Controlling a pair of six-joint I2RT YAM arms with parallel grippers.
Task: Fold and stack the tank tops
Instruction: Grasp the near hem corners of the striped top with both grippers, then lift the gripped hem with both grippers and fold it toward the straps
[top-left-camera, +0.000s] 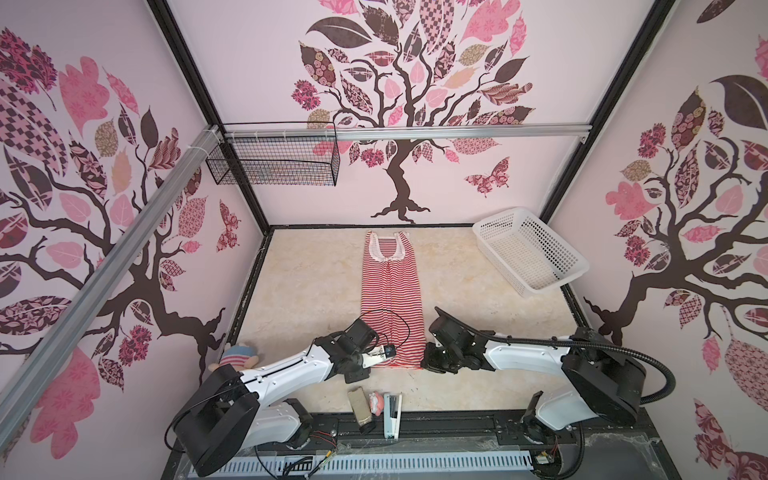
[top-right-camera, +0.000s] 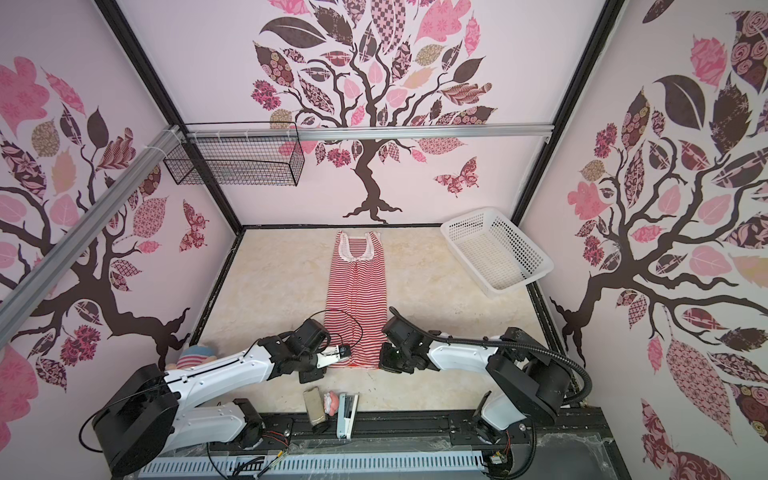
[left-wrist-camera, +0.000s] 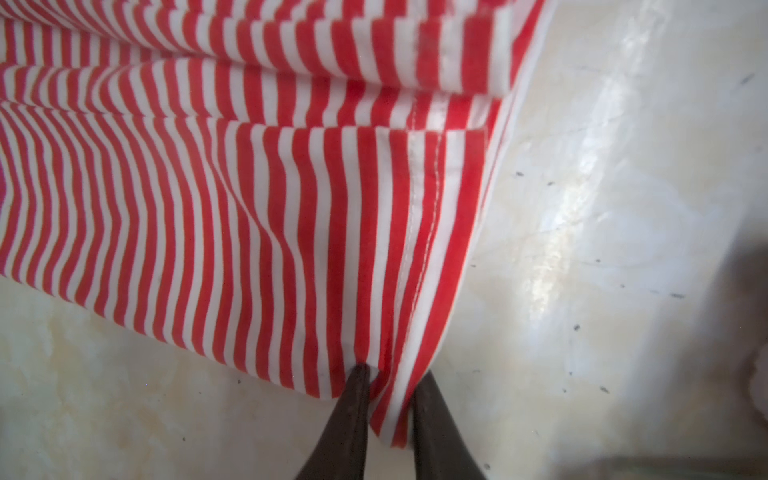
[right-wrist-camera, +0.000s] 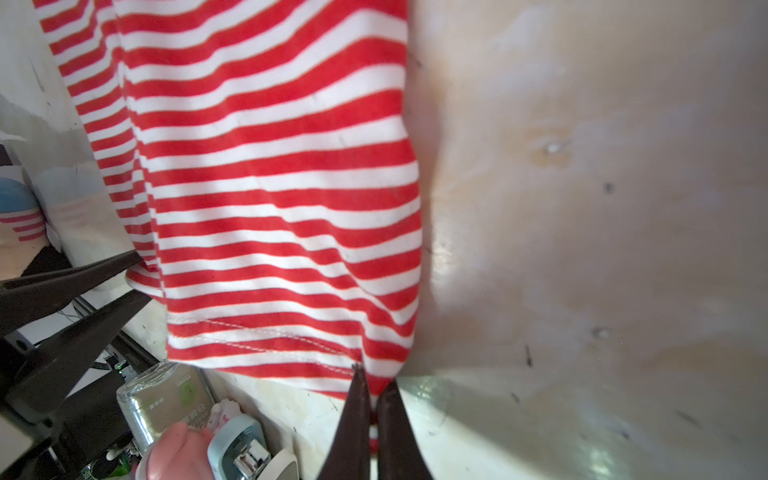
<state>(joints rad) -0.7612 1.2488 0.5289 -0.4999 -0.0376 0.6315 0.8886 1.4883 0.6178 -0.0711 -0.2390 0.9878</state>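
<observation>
Top: narrow strip on table, hem toward near edge.
Left gripper: pinching one hem corner.
Right gripper: clamped on the other.
Fold: lift both evenly — carry hem to neckline, edges square.

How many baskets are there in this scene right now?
2. A black wire basket hangs on the rail at the back left; a white plastic basket sits at the table's far right corner. None seems hidden.
</observation>
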